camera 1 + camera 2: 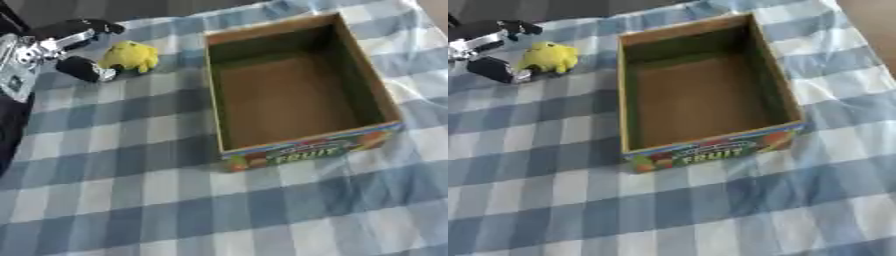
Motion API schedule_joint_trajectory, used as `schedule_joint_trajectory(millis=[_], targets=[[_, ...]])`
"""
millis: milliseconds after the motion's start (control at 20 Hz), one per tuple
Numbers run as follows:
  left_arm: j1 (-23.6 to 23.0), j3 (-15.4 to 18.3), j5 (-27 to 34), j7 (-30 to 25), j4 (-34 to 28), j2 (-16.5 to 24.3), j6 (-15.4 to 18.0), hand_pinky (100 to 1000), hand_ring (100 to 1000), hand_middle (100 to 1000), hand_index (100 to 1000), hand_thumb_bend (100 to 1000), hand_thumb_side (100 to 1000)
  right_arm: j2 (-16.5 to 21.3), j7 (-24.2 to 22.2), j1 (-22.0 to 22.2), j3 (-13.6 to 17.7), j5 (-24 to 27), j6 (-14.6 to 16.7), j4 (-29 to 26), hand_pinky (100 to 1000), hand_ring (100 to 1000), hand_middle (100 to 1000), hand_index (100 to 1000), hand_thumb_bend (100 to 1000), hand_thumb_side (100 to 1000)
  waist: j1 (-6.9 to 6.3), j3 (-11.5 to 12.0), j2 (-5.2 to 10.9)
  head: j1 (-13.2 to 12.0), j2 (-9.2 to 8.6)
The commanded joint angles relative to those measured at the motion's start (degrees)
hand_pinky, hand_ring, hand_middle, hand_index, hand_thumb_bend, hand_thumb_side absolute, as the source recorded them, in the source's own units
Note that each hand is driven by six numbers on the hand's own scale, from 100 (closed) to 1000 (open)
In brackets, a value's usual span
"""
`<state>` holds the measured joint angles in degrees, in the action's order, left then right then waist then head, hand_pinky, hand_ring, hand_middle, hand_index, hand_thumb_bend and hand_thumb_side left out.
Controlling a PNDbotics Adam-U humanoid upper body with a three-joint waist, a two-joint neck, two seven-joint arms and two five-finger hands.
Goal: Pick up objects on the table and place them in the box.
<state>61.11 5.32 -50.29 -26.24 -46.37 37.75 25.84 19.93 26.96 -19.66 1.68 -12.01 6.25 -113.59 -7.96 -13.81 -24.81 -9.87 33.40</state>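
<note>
Left eye view is showing the left hand (66, 50) open beside the yellow toy (131, 56) on the checked cloth (131, 200), left of the empty box (229, 152), and the soft toy might be slipping out if only the tips are touching it.

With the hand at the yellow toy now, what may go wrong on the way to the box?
1. The left hand is still open beside the yellow toy; it may slip out if only the tips grip it.
2. The box wall stands between them; a low carry may knock it.
</note>
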Motion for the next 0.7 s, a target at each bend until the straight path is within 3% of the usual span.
schedule_joint_trajectory(millis=[50, 700], targets=[[1.37, 0.99, -0.96, 0.67, 0.66, 1.37, -1.00, 871, 962, 930, 1000, 252, 467, 0.40, -0.35, -0.61, -0.05, 0.31, 0.08, -1.00, 931, 881, 659, 832, 100, 751, 0.47, -0.20, 1.00, -0.56, -0.58], [1.11, 1.13, -4.43, 1.58, 3.29, 1.55, -2.76, 875, 946, 891, 995, 257, 483, -0.13, -0.29, -0.48, -0.15, 0.55, -0.11, -1.00, 933, 882, 657, 831, 100, 749, 0.22, -1.11, 0.64, -1.66, -1.06]])
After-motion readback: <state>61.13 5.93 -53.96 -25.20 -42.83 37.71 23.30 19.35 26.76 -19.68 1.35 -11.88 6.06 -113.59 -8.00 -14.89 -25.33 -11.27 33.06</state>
